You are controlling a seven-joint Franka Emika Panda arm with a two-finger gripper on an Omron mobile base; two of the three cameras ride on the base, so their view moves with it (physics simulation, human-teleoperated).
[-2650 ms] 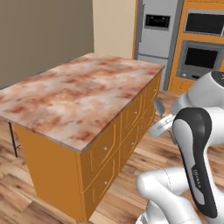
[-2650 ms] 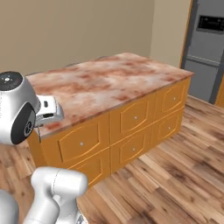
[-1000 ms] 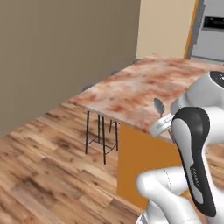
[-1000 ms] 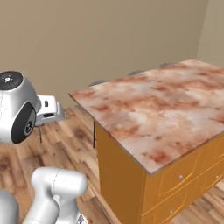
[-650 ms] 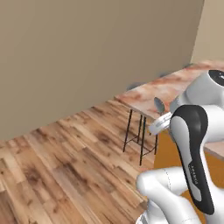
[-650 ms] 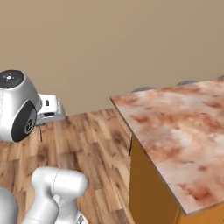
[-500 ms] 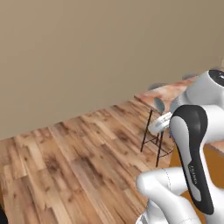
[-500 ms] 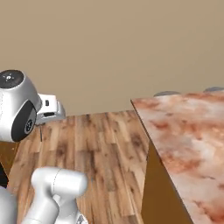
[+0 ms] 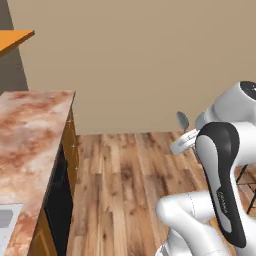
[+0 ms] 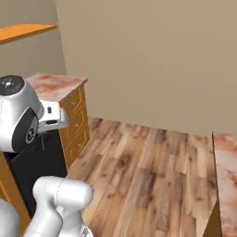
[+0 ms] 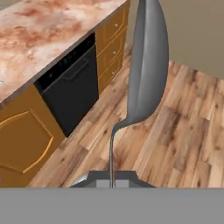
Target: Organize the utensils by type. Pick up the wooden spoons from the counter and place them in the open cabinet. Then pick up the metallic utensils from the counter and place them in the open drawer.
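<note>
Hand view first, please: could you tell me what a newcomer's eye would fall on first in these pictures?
In the hand view, a grey metal spoon stands large, its thin handle pinched in the shut end effector, bowl up. Behind it runs the pink marbled counter on orange base units, with a black appliance front set into them. In the left base view, the same spoon pokes up beside the white arm over a wooden floor.

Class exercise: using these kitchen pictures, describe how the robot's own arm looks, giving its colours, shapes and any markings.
The arm is built of rounded glossy white shells joined by dark grey to black curved joint covers. One dark cover carries small pale lettering, too small to read. A round dark cap with tiny light dots tops the white joint. No cables show.
</note>
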